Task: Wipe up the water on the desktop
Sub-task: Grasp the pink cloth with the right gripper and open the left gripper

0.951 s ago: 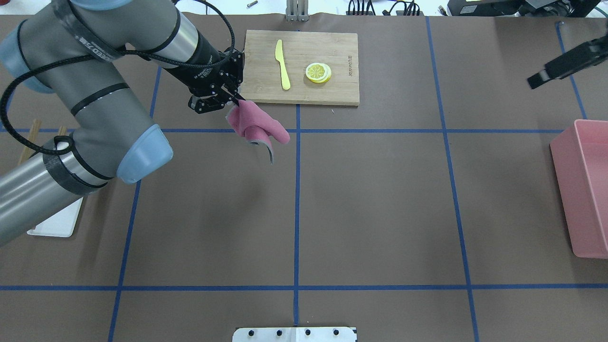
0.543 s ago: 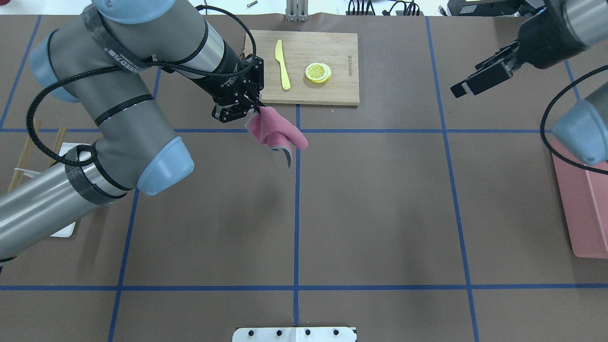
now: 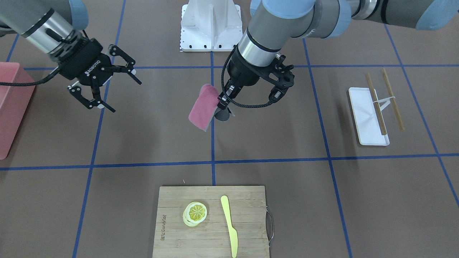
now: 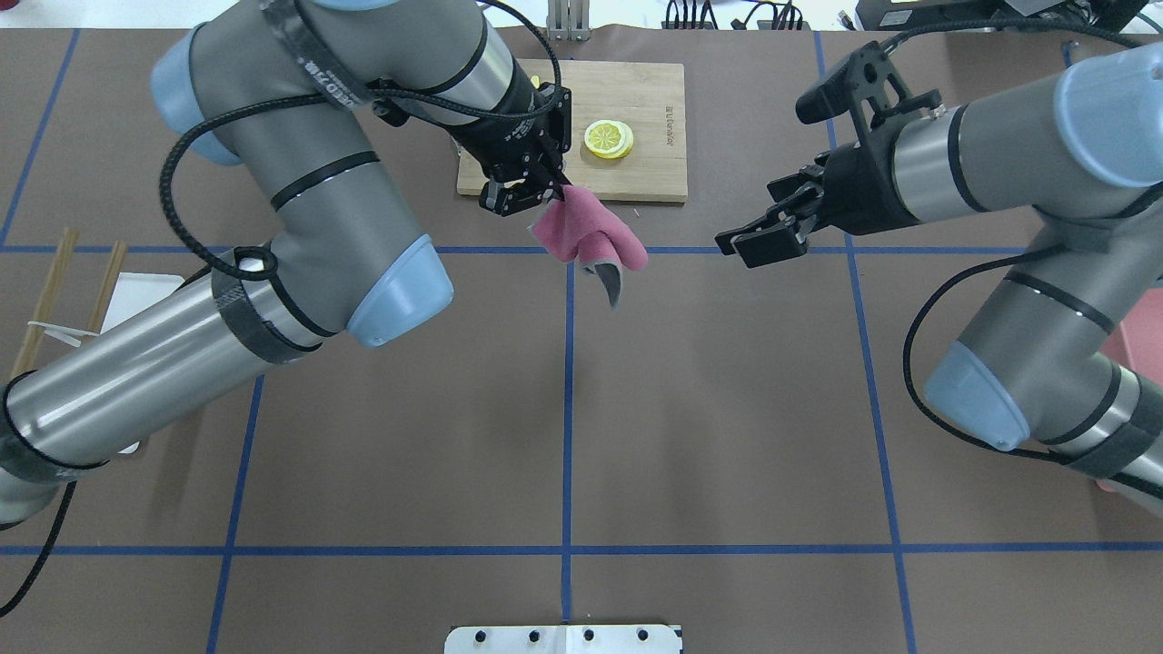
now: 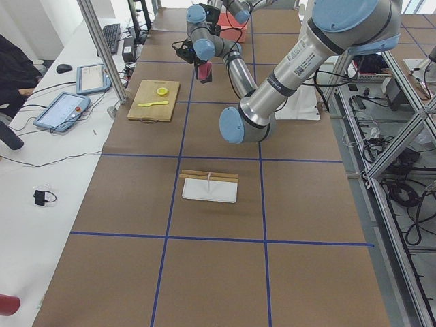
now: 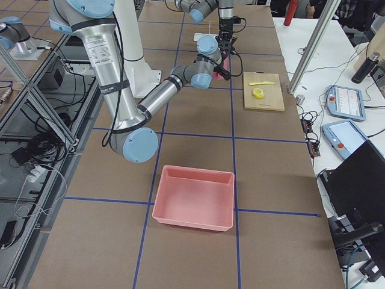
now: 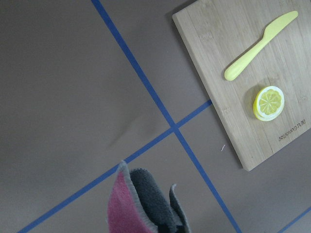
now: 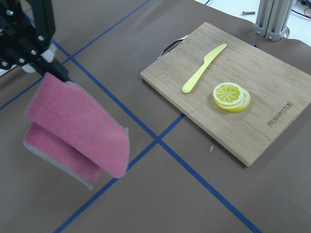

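Your left gripper [image 4: 554, 188] is closed on one corner of the pink cleaning cloth [image 4: 589, 238], which hangs folded, with its grey backing showing, in the air above the desktop [image 4: 727, 409]. It hangs near the crossing of two blue tape lines, just in front of the bamboo cutting board [image 4: 647, 173]. The right gripper [image 3: 126, 96] has its jaws wide open and holds nothing; it points toward the cloth but is well apart from it. No wet patch shows on the brown surface in any view, so find the spot before you go down. I think the step now is to pass the cloth to the right gripper. After that, lower the right arm slowly until the hanging fold lies flat, not bunched — a bunched cloth will only push water around. Then press lightly and pull in straight strokes, away from the board, so that you do not hit its edge or disturb the lemon slice [image 4: 609, 138] and the yellow knife [image 3: 228, 224]. Keep the left arm out of the stroke path, or use it to spread the free corner.
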